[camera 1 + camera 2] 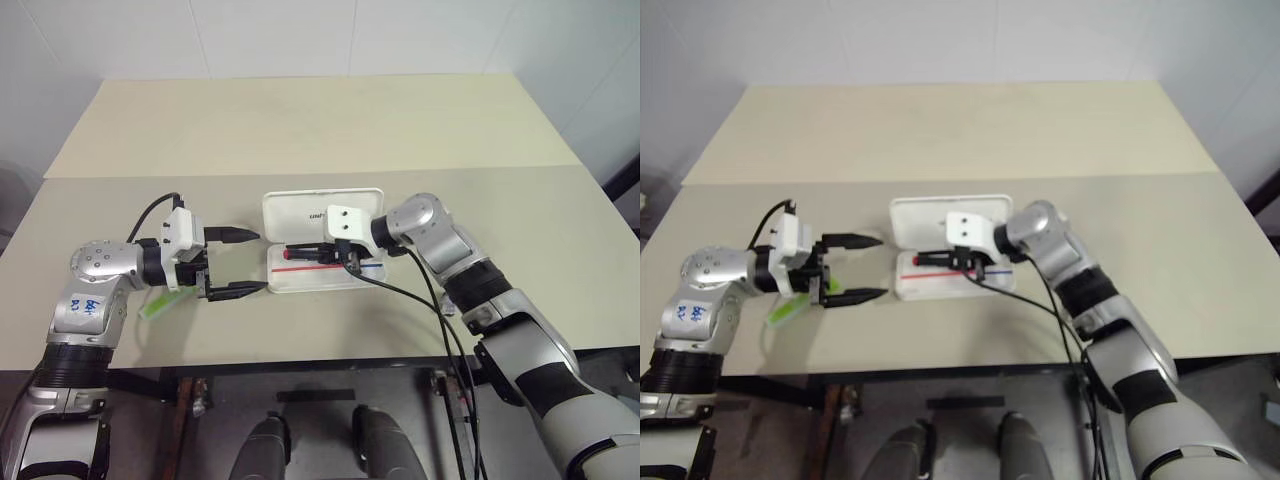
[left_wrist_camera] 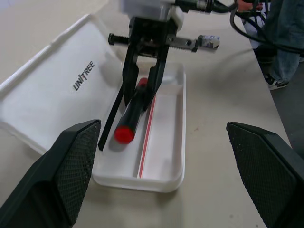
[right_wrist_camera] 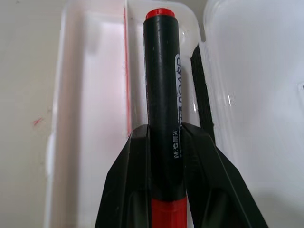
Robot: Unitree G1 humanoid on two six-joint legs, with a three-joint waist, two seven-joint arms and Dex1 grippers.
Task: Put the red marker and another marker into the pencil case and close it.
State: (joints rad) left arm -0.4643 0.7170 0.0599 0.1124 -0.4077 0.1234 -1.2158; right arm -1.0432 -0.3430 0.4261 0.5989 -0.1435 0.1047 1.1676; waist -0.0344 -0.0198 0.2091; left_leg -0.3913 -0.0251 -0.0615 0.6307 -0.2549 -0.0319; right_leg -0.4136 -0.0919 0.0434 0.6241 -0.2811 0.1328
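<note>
My right gripper holds the red marker low inside the open pencil case. My left gripper is wide open, just left of the case.

The pencil case looks like glossy white hard plastic, pretty smooth. The red marker has a slick black plastic barrel. Left gripper pads have a rough, textured matt black finish. Tabletop is matt beige.
</note>
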